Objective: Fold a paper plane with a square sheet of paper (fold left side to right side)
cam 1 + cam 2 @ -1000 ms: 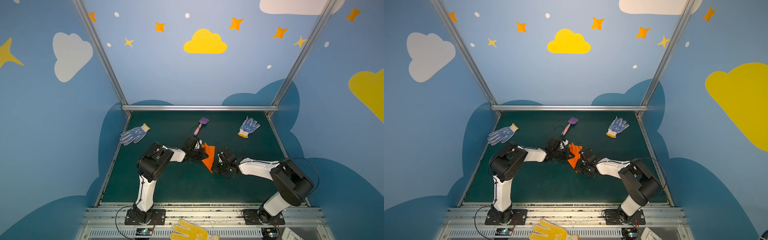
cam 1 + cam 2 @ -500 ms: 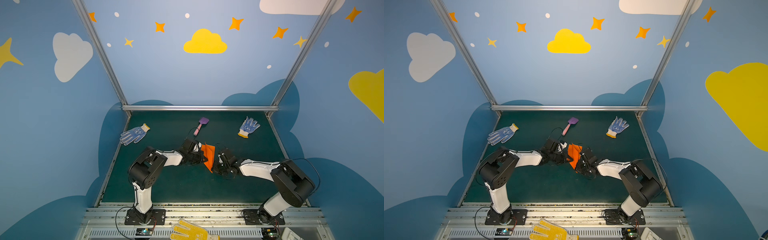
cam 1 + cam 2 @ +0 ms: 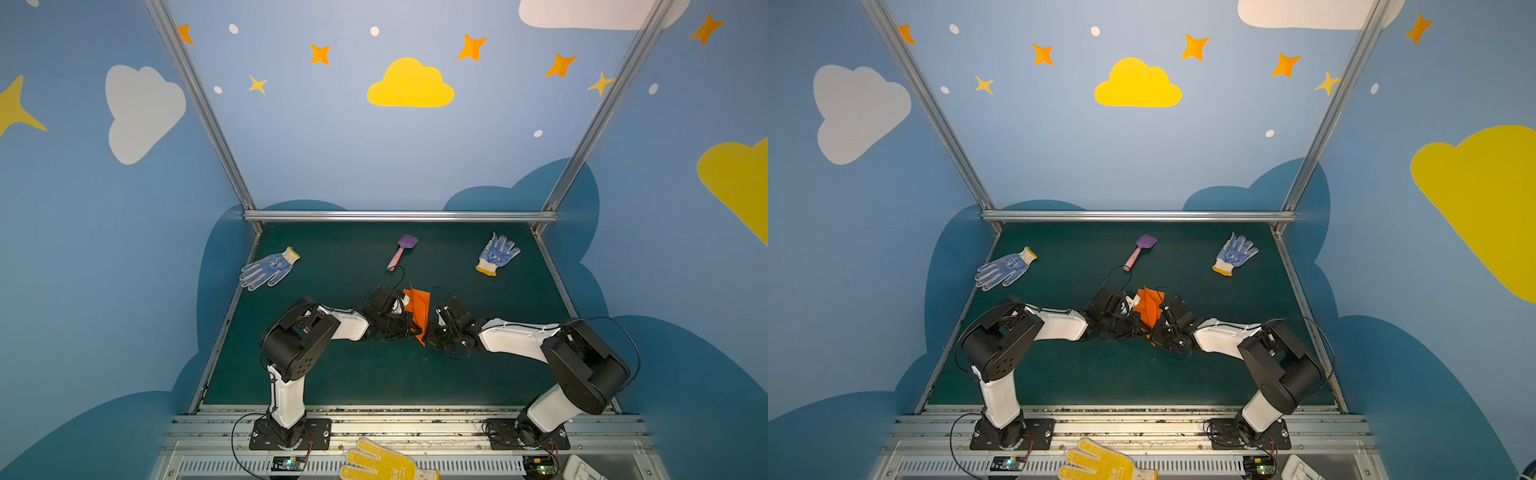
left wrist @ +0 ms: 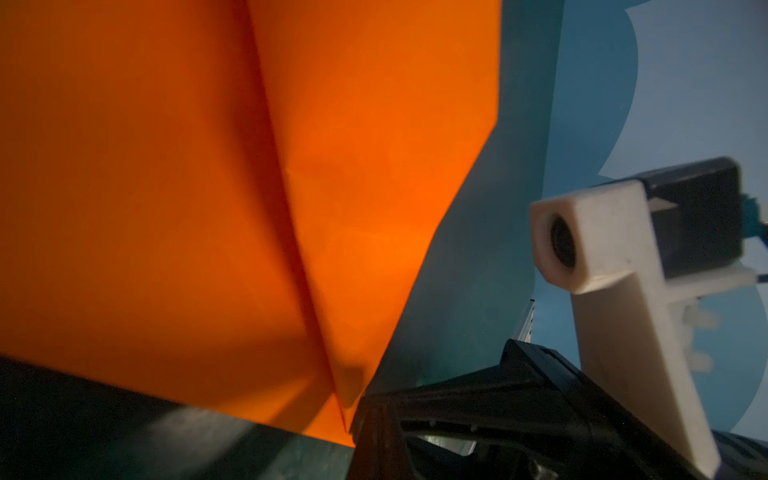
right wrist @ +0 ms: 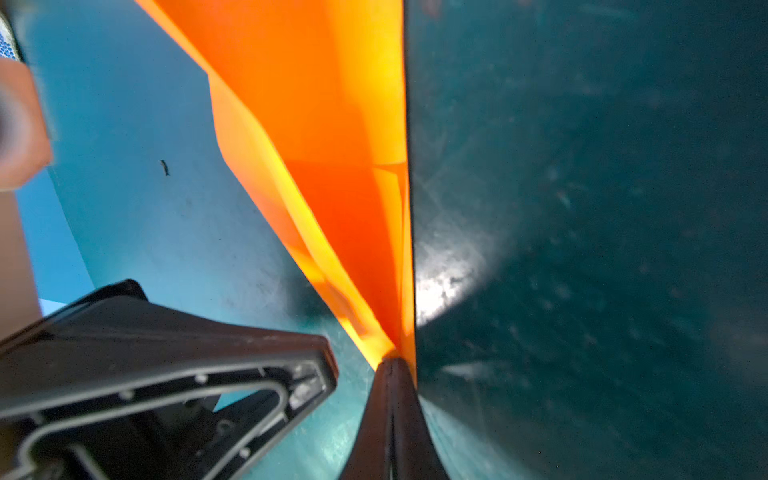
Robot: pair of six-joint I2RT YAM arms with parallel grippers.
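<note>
Orange paper (image 3: 417,309) still pinched, left elbow (image 3: 299,345) lower

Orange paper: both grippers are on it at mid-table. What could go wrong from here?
1. The left gripper is shut on the orange paper and the right one, partly open, has a fingertip on it, close together; pulling apart could tear it or slip a grip.
2. Its layers splay open in the right wrist view, so the next crease may land crooked.
3. The grippers sit very close in both top views; a twist might knock them together.
</note>
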